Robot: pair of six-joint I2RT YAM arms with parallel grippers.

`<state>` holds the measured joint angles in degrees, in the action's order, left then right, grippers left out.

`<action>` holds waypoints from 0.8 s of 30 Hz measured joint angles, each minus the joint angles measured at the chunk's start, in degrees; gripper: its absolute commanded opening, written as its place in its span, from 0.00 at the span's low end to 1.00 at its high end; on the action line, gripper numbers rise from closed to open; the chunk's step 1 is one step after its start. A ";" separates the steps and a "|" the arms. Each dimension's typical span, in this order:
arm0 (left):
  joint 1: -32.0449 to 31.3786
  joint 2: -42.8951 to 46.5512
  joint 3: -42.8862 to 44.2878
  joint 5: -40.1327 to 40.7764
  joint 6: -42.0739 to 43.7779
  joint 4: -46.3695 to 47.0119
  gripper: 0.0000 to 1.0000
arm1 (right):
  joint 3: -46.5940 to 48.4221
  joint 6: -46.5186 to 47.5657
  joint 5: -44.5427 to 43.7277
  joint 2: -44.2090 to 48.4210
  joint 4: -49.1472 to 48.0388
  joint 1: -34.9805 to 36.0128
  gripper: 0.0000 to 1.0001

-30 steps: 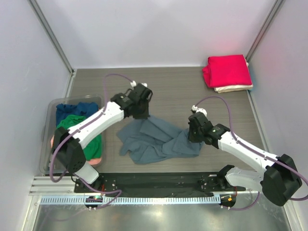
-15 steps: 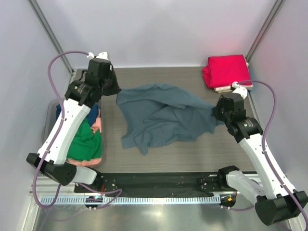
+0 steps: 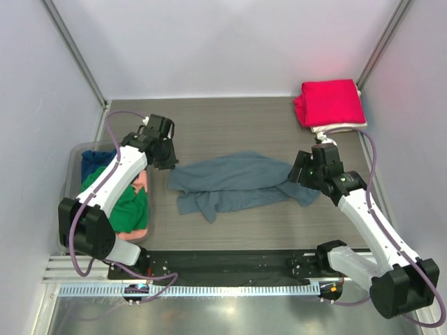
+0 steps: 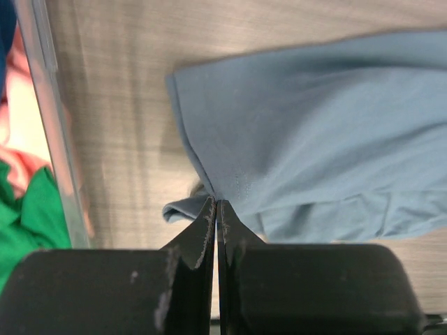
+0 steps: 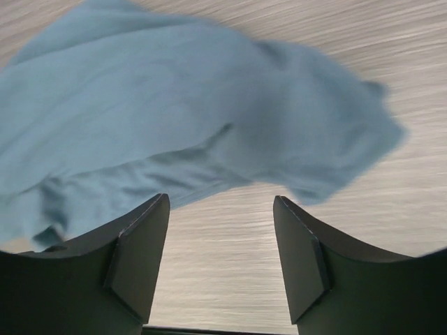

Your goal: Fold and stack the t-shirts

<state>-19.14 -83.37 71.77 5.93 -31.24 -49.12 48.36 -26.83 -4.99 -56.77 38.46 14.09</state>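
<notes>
A grey shirt (image 3: 234, 180) lies rumpled in the middle of a wood-grain bench (image 3: 244, 122). Its long axis runs left to right between two white robot arms. The left jaws are closed on the shirt's left edge, pinching a bit of hem close to a clear bin (image 3: 72, 157). In the left wrist view the two black fingers (image 4: 192, 244) meet with cloth caught between them, and the rest of the shirt spreads away to the right. The right jaws stand open and hold nothing. In the right wrist view bare bench shows between their fingers (image 5: 140, 255), and the shirt's right end lies just beyond the tips without touching them. So the cloth is held at one end only. Its free end is nearest the right arm (image 3: 363, 209) and lies in front of and below those open jaws. The shirt is not flat: its near edge is doubled over in folds, and a loose flap trails towards the front at the left. I judge the folding has barely begun. The next move likely turns on the right jaws reaching forward and down to take that free end, so both arms can pull along the long axis and spread the shirt. In the far right corner a red shirt (image 3: 332, 101) sits folded on a cream shirt (image 3: 342, 128). The bin holds a green shirt (image 3: 129, 206), a navy shirt (image 3: 94, 162) and a pink shirt (image 3: 142, 183) in a heap.
</notes>
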 measured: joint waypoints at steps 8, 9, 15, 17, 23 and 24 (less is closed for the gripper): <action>2.03 -0.04 1.97 -1.95 0.39 3.06 0.00 | -7.80 -2.64 3.21 -8.48 -5.25 4.17 0.78; 2.23 -0.04 2.43 -2.14 0.50 3.10 0.00 | -8.20 -2.80 2.82 -9.75 -5.40 4.17 0.78; 3.37 0.00 3.10 -3.50 1.44 3.41 0.00 | -8.35 -2.60 -1.86 -16.24 -8.90 4.17 0.72; 3.72 0.13 3.04 -3.87 1.60 3.45 0.00 | -8.35 -2.23 -3.85 -18.40 -9.94 4.15 0.68; 4.28 1.31 1.81 -4.55 1.73 3.30 0.00 | -8.26 -0.76 -7.34 -23.12 -13.38 3.78 0.07; 4.31 1.51 1.81 -4.55 1.73 3.30 0.00 | -8.17 -0.63 -7.56 -23.32 -13.60 3.72 0.02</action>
<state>-14.83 -81.87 73.58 1.39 -29.52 -45.82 40.18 -27.46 -12.56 -80.09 24.86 17.80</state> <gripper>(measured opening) 0.005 0.130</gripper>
